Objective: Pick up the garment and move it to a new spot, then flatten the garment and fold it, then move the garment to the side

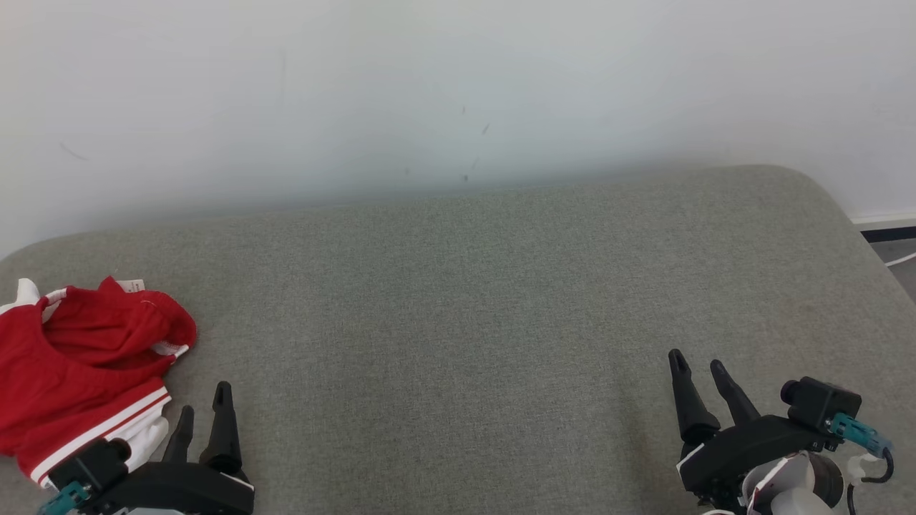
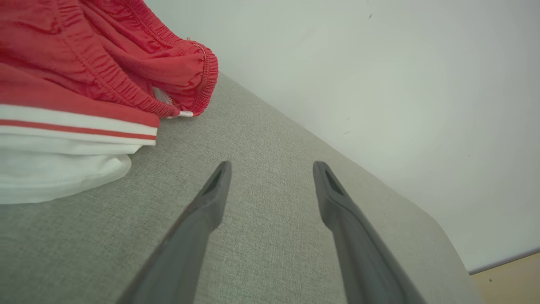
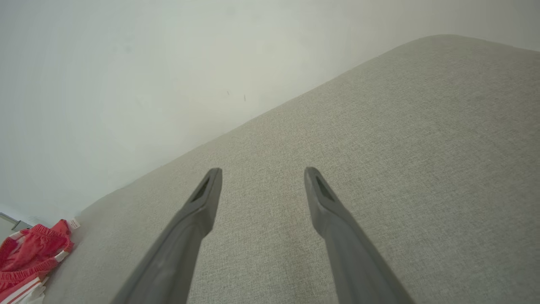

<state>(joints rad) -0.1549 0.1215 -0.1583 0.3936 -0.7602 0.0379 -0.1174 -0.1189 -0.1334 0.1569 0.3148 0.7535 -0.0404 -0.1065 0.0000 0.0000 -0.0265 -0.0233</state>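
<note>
A crumpled red garment (image 1: 79, 365) with white stripes and white trim lies bunched at the far left of the grey cushioned surface (image 1: 458, 300). In the left wrist view the garment (image 2: 84, 80) sits up and to the left of the fingers, apart from them. My left gripper (image 1: 206, 408) is open just right of the garment's lower edge, nothing between its fingers. My left gripper (image 2: 272, 169) hovers over bare fabric. My right gripper (image 1: 698, 366) is open at the lower right, far from the garment. The right gripper (image 3: 262, 174) holds nothing; the garment (image 3: 29, 257) shows small at lower left.
A pale wall (image 1: 458, 86) rises directly behind the cushioned surface. The surface's rounded right corner (image 1: 823, 193) drops off toward a baseboard and floor (image 1: 891, 247) at the far right. The left edge of the surface is near the garment.
</note>
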